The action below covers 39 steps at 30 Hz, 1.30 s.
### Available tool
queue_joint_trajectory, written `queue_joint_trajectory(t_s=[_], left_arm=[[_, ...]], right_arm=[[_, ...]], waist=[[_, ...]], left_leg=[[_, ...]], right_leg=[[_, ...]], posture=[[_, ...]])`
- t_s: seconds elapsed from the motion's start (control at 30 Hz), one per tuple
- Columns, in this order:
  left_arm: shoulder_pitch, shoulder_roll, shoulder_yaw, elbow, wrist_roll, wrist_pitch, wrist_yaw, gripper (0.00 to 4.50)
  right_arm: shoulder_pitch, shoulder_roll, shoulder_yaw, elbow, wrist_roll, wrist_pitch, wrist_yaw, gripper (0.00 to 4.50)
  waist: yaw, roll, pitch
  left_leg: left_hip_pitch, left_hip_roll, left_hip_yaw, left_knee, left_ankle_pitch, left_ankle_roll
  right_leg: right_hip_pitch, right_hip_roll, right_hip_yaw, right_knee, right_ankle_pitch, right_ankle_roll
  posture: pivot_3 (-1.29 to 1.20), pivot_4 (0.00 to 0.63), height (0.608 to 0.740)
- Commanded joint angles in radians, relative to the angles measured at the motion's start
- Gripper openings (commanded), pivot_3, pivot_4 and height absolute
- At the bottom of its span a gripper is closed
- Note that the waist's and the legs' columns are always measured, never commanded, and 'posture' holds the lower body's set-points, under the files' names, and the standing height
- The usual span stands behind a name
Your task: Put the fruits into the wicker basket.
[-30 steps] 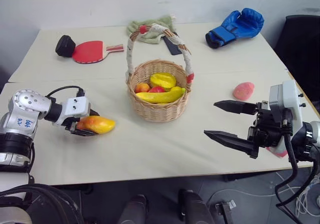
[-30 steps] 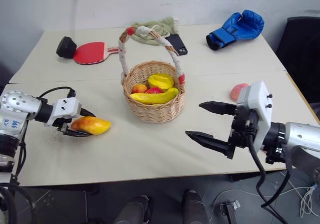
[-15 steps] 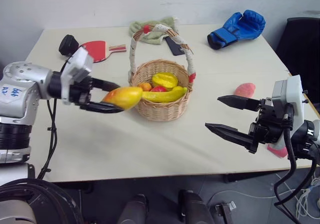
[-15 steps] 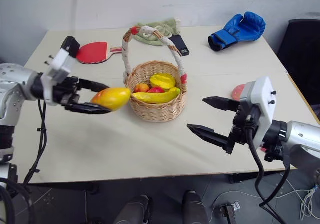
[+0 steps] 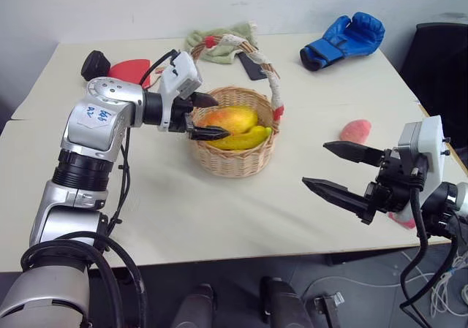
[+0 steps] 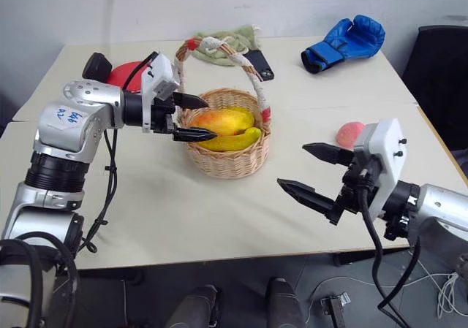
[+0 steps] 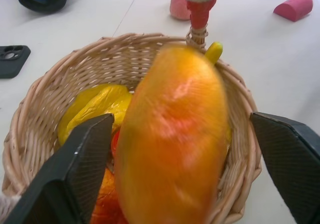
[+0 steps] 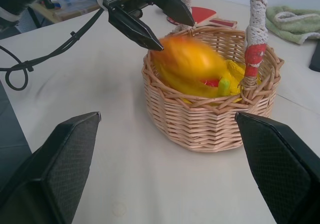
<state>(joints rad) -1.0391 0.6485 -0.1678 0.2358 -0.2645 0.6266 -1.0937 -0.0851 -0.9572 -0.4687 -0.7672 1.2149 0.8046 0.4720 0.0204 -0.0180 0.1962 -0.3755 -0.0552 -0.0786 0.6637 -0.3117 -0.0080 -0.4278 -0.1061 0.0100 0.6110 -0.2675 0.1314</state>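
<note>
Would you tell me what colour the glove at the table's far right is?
The boxing glove is blue with a black cuff, clearest in the left eye view.

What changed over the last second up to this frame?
The left gripper carried the mango up from the table to above the wicker basket and opened; the mango now sits over the fruit inside, free of the fingers. The right gripper stayed open in place, and the peach has not moved.

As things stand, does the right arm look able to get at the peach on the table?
Probably yes. The peach lies alone on bare table just beyond the right gripper, whose fingers are open, with nothing between them.
</note>
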Motion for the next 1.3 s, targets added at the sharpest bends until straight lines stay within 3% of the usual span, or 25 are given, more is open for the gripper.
queue_joint_trajectory(t_s=[0.03, 0.23, 0.37, 0.53, 0.87, 1.27, 1.3], left_arm=[[0.002, 0.034, 0.054, -0.021, -0.027, -0.039, -0.048, 4.47], [0.065, 0.092, 0.236, -0.170, -0.338, 0.104, -0.254, 4.47], [0.114, 0.136, 0.251, -0.272, -0.485, 0.232, -0.341, 4.47], [0.179, 0.113, 0.230, -0.357, -0.485, 0.197, -0.300, 4.47], [0.243, 0.080, 0.219, -0.464, -0.498, 0.189, -0.203, 4.47], [0.261, 0.087, 0.236, -0.497, -0.512, 0.187, -0.129, 4.47], [0.257, 0.087, 0.235, -0.494, -0.510, 0.187, -0.125, 4.49]], right_arm=[[0.020, 0.016, -0.046, -0.026, 0.000, -0.033, -0.027, 4.50], [0.091, 0.087, -0.046, 0.057, -0.179, -0.074, -0.120, 4.50], [-0.012, 0.164, 0.016, 0.281, -0.330, -0.088, -0.242, 4.50], [-0.234, 0.219, 0.123, 0.589, -0.517, -0.137, -0.268, 4.50], [-0.639, 0.334, 0.186, 1.215, -0.680, -0.240, -0.169, 4.50], [-0.858, 0.388, 0.202, 1.680, -0.828, -0.378, -0.063, 4.50], [-0.862, 0.390, 0.200, 1.693, -0.836, -0.396, -0.055, 4.31]], waist=[[0.003, 0.000, 0.000], [0.001, 0.000, 0.000], [-0.001, 0.000, 0.000], [-0.012, 0.000, 0.000], [-0.034, 0.000, 0.000], [-0.049, 0.001, 0.000], [-0.049, 0.001, 0.000]], left_leg=[[0.000, 0.000, 0.000, 0.000, 0.000, 0.000], [0.000, 0.002, 0.000, 0.000, 0.000, 0.000], [0.002, 0.000, 0.002, 0.001, 0.000, 0.001], [0.004, 0.000, 0.004, 0.000, 0.001, 0.001], [0.003, 0.000, 0.007, -0.002, 0.001, 0.001], [0.003, 0.000, 0.007, -0.003, 0.001, 0.000], [0.003, 0.000, 0.007, -0.003, 0.001, 0.000]], right_leg=[[0.000, 0.000, 0.000, 0.000, 0.000, 0.000], [0.000, -0.001, 0.000, 0.001, 0.000, 0.000], [0.001, -0.003, 0.002, 0.000, 0.000, 0.000], [0.001, -0.003, 0.005, 0.003, 0.000, 0.000], [-0.001, -0.002, 0.007, 0.003, 0.001, 0.001], [-0.001, -0.002, 0.007, 0.002, 0.001, 0.002], [-0.001, -0.002, 0.007, 0.002, 0.001, 0.002]], posture=[[0.00, 0.150, 0.740], [0.00, 0.150, 0.740], [0.00, 0.150, 0.740], [0.00, 0.150, 0.740], [0.00, 0.150, 0.740], [0.00, 0.150, 0.740], [0.00, 0.150, 0.740]])
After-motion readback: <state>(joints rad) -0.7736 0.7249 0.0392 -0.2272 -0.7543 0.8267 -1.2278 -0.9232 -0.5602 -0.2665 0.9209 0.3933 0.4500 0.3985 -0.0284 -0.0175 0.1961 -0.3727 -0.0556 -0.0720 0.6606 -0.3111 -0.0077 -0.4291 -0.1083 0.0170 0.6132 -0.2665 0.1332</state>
